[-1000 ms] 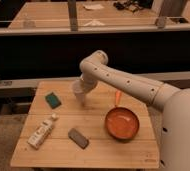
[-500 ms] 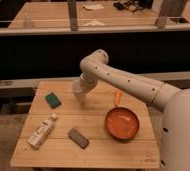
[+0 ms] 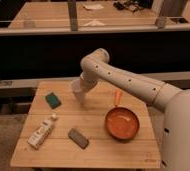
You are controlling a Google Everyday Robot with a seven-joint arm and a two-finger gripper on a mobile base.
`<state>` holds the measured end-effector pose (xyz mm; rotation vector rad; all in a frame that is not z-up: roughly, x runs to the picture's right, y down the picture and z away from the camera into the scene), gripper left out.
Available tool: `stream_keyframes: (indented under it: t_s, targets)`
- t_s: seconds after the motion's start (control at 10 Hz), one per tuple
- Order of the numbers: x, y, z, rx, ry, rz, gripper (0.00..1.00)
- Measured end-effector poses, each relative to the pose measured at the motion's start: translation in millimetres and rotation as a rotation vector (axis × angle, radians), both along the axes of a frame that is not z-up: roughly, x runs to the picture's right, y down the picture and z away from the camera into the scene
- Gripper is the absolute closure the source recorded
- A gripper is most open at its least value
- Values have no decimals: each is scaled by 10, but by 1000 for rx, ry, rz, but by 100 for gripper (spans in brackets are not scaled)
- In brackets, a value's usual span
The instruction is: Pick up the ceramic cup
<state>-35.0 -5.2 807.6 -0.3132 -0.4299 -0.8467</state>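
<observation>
Camera view inspection: a wooden desk (image 3: pixel 103 152) is recorded in the foreground, with the robot's white arm (image 3: pixel 123 80) reaching over it from the right. The end effector (image 3: pixel 85 89) is located above the rear centre of the desk, pointing downward. The ceramic cup (image 3: pixel 77 86) is seen as a small pale shape directly at the end effector, between the green sponge (image 3: pixel 52 99) and the handle of the orange pan (image 3: pixel 121 124). Whether the end effector is apart, together or clamped on the cup cannot be told, as the two pale forms merge. Whether the cup is resting on the desk or lifted clear of it cannot be told either. The green sponge is noted at the rear left of the desk. A white tube-like bottle (image 3: pixel 42 132) is found lying at the front left, with a dark grey block (image 3: pixel 78 138) just beside it towards the centre. The orange pan is placed at the right, its handle pointing to the rear.
</observation>
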Motion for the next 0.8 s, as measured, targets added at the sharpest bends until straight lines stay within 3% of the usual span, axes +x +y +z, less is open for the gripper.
stream_keyframes:
  t_s: [0.8]
  targets:
    - [-4,-16,-76,1,-25,-17,96]
